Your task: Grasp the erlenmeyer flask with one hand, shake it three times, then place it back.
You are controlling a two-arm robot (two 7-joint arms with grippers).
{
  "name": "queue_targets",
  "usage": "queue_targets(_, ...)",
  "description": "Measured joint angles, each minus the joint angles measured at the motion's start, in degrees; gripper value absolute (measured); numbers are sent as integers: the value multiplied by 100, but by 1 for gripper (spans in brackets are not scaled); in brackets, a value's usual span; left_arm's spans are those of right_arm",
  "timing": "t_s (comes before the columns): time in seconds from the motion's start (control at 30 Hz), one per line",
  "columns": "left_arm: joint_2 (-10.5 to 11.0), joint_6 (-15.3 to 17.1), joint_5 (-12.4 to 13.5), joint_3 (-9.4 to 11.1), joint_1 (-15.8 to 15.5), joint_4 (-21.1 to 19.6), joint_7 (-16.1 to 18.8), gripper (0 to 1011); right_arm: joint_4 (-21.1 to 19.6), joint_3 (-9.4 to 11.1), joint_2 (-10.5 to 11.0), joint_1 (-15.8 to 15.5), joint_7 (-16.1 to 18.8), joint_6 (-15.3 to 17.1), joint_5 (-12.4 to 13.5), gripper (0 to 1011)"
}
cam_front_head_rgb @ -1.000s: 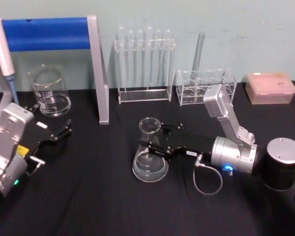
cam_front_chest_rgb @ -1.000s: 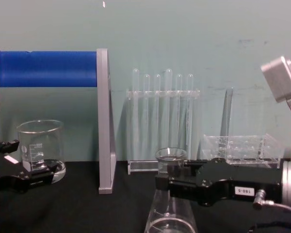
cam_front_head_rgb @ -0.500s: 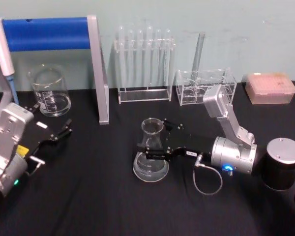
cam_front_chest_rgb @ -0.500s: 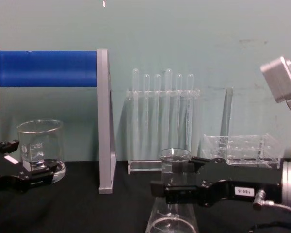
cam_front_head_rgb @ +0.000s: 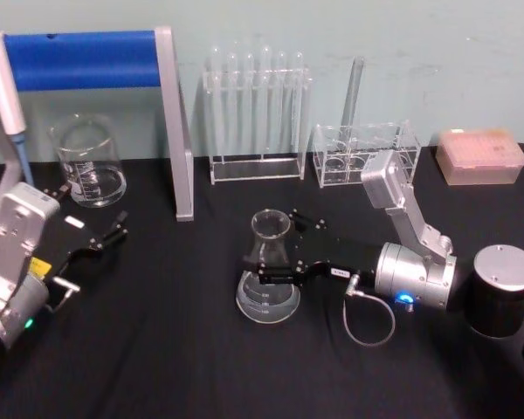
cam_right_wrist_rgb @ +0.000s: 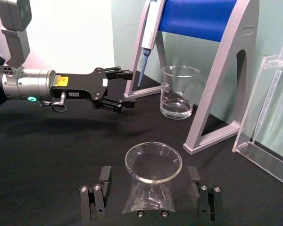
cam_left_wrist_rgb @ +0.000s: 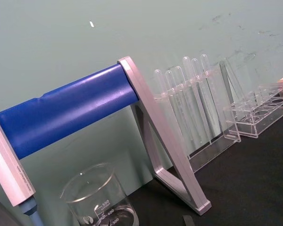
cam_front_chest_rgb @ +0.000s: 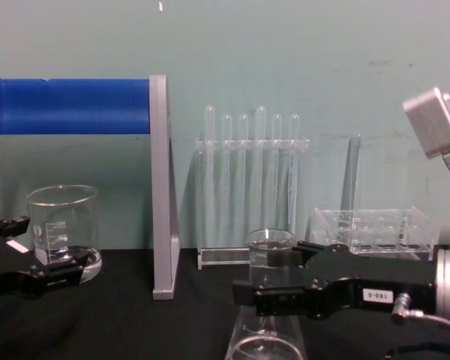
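While level, right claw straddles flask neck.

Laboratory bench setting. Black-covered table against a pale green wall. Clear rack of test tubes at the back, with a second, lower clear tube rack beside it. Graduated glass beaker at the rear left, near a pipette hung on a stand with a blue bar. Pink pipette-tip box at the rear right. Erlenmeyer flask standing mid-table.
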Motion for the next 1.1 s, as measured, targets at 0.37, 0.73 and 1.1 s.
queue_targets(0.37,0,0,0,0,0,0,0,1001,-113,7,110,-56,-32,63,-23,1003)
queue_targets(0.73,0,0,0,0,0,0,0,1001,-443,23,421,-249,5,192,-27,1003)
queue_targets(1.1,0,0,0,0,0,0,0,1001,-955,246,848,-636,-266,342,2,1003)
